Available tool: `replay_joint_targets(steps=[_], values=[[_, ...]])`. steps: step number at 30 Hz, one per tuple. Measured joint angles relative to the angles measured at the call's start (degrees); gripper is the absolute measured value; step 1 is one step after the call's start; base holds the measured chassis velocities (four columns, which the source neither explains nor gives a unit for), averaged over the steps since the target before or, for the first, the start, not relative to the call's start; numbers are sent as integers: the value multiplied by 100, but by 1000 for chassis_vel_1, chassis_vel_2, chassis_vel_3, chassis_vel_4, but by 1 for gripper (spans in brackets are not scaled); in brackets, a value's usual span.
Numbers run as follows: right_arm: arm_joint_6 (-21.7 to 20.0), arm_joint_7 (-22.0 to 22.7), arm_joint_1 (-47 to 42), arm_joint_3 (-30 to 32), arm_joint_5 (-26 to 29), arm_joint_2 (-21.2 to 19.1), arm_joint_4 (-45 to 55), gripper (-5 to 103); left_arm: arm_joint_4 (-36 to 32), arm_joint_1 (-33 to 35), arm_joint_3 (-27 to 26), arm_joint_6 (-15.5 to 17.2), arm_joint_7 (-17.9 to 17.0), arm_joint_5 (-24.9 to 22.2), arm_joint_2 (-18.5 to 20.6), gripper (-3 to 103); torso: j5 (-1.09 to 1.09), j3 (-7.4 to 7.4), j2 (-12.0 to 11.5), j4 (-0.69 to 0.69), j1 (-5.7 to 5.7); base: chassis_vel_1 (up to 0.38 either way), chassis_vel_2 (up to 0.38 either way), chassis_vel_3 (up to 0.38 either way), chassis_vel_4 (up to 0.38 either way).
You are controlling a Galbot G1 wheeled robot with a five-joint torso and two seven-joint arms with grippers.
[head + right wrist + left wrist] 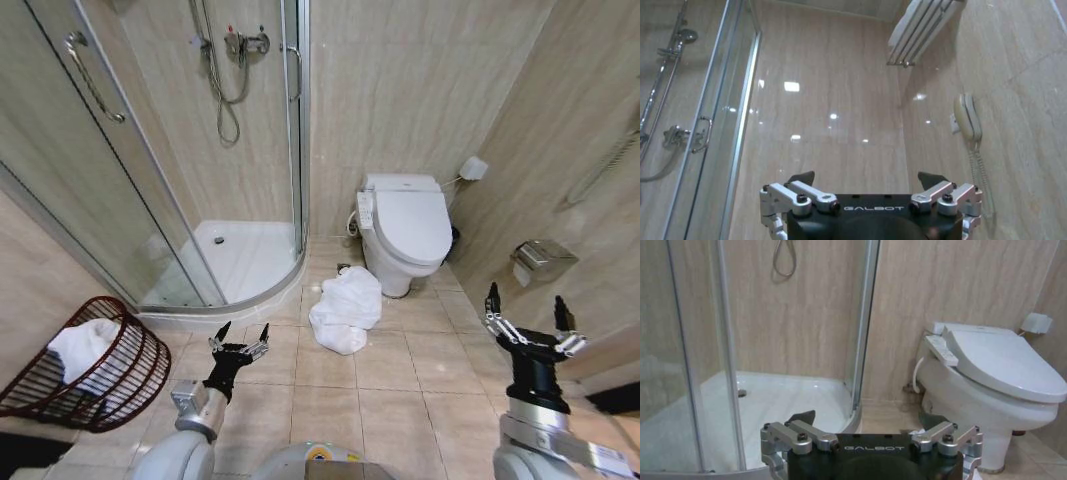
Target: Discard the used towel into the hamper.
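towel (346,308) crumpled, hamper (120,378) tilted left

Right claw (867,181) spread, empty; wall phone (967,118) beyond; towel rack (923,30) higher.

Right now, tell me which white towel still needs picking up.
The crumpled towel lying on the floor tiles beside the toilet. The other towel already sits inside the hamper. Both the left pincer and right pincer are open and empty.
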Motion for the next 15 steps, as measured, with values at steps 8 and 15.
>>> replay_joint_targets(steps=[8,15], values=[[0,0,0,0,0,0,0,100,0,0,0,0,0,0,0,100,0,-100,-169,1,-69,5,4,7,6],[0,0,0,0,0,0,0,100,0,0,0,0,0,0,0,100,1,-120,-199,0,-80,5,4,8,6]])
